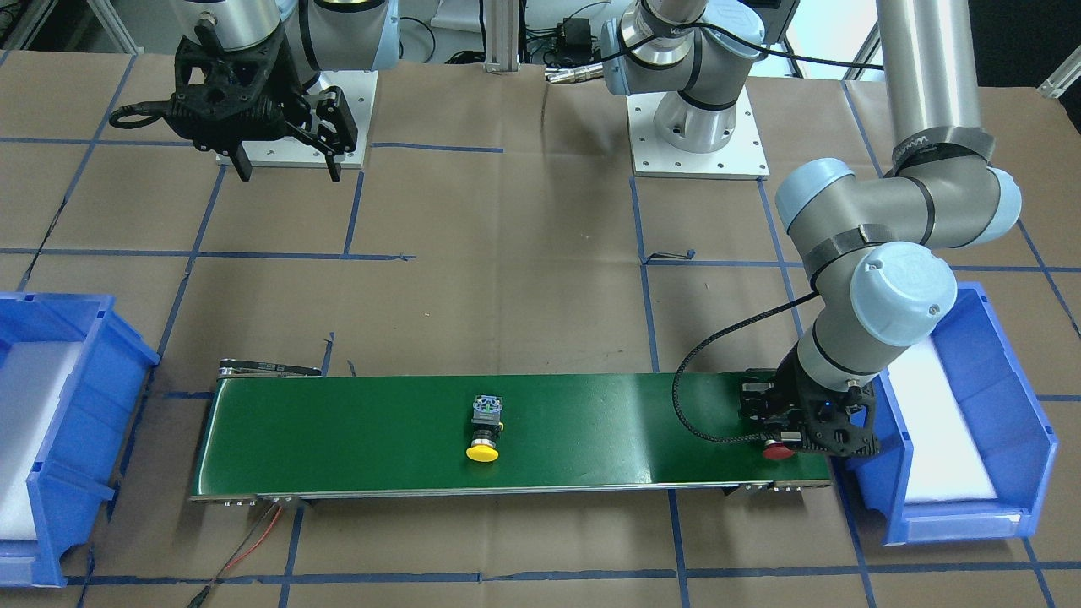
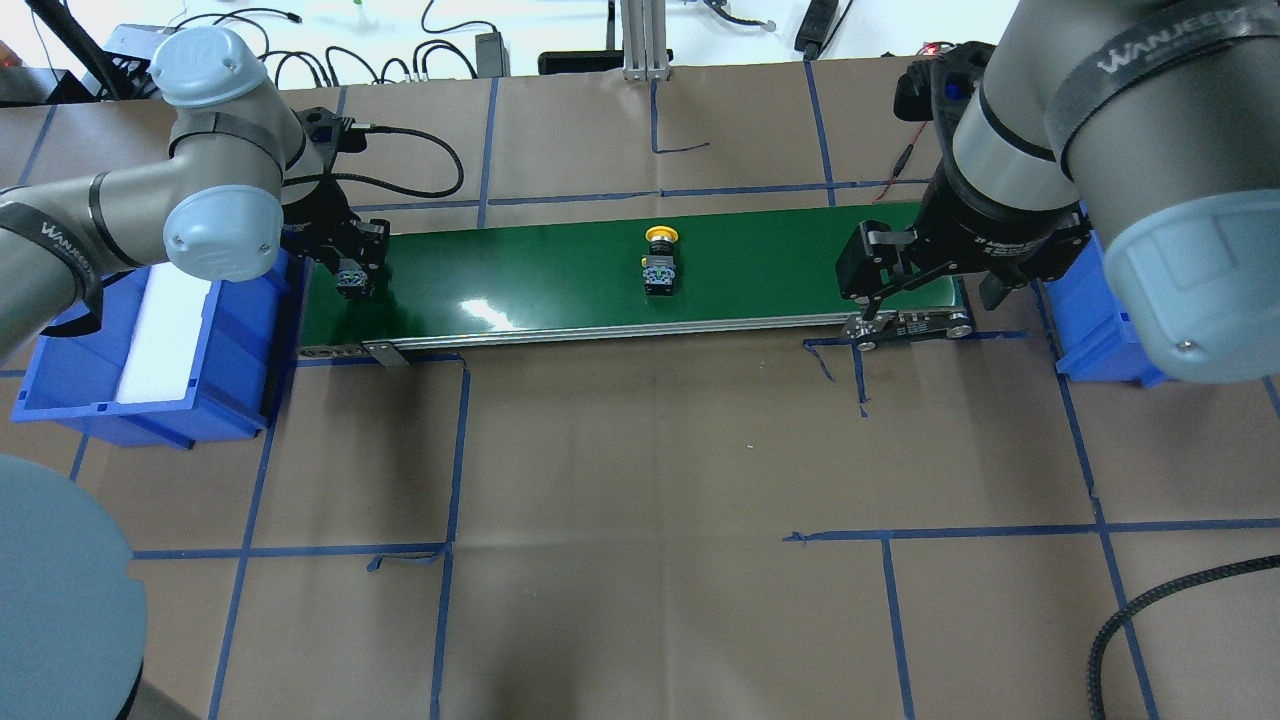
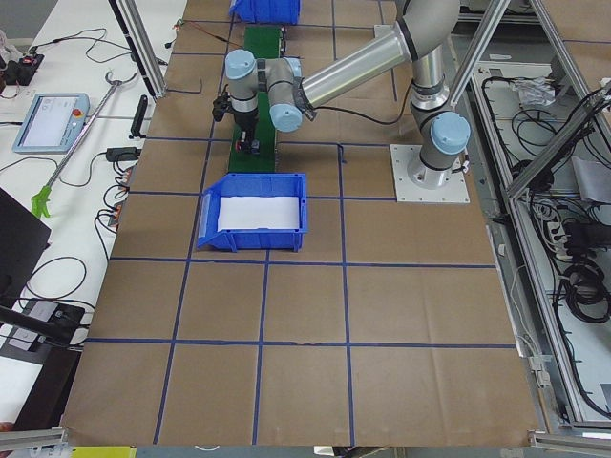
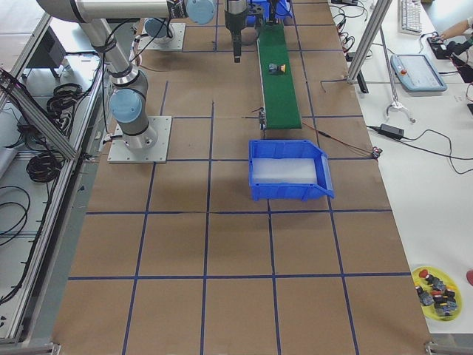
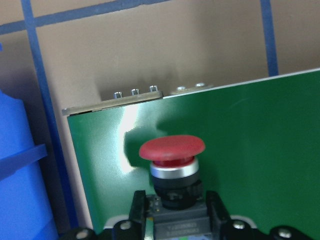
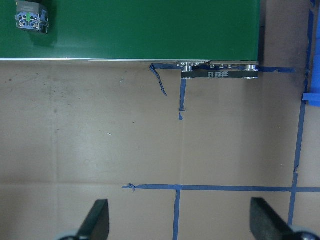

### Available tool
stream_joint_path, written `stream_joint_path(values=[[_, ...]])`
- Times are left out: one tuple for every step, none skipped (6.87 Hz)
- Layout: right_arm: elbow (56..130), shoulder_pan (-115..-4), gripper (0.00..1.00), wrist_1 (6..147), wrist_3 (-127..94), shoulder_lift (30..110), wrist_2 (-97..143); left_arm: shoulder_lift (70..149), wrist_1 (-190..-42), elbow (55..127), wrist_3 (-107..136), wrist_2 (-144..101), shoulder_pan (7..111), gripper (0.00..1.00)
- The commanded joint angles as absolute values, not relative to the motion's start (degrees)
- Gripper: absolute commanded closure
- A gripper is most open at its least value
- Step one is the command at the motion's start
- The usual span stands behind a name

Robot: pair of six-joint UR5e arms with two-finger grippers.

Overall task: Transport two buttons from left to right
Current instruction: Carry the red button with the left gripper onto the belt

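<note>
The red-capped button (image 5: pixel 172 149) lies on the green conveyor belt (image 2: pixel 540 285) at the end on my left. My left gripper (image 5: pixel 175 216) is shut on its black body, low on the belt; it also shows in the front-facing view (image 1: pixel 785 432) and the overhead view (image 2: pixel 352 272). The yellow-capped button (image 2: pixel 660 262) lies on its side mid-belt, free, and shows in the front-facing view (image 1: pixel 484 432) and the right wrist view (image 6: pixel 31 15). My right gripper (image 6: pixel 180 222) is open and empty, held high over the table near the belt's other end (image 2: pixel 925 290).
A blue bin (image 2: pixel 150 340) with a white liner stands at the belt's left end, another blue bin (image 1: pixel 51 422) at its right end. A red wire (image 1: pixel 253 545) trails from the belt. A yellow dish (image 4: pixel 436 285) of spare buttons sits far off.
</note>
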State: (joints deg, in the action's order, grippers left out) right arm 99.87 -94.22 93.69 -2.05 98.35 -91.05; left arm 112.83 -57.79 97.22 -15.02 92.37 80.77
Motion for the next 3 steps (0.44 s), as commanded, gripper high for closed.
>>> stream_joint_path(values=[[99.9, -94.2, 0.0, 93.7, -2.0, 98.3, -91.1, 112.9, -57.8, 97.7, -13.1, 92.2, 80.9, 0.8], [99.9, -94.2, 0.0, 93.7, -2.0, 98.3, -91.1, 112.5, -57.7, 99.0, -13.2, 92.0, 80.8, 0.58], [99.9, -94.2, 0.0, 93.7, -2.0, 98.3, -91.1, 112.2, -57.7, 99.5, -13.1, 91.8, 80.8, 0.11]])
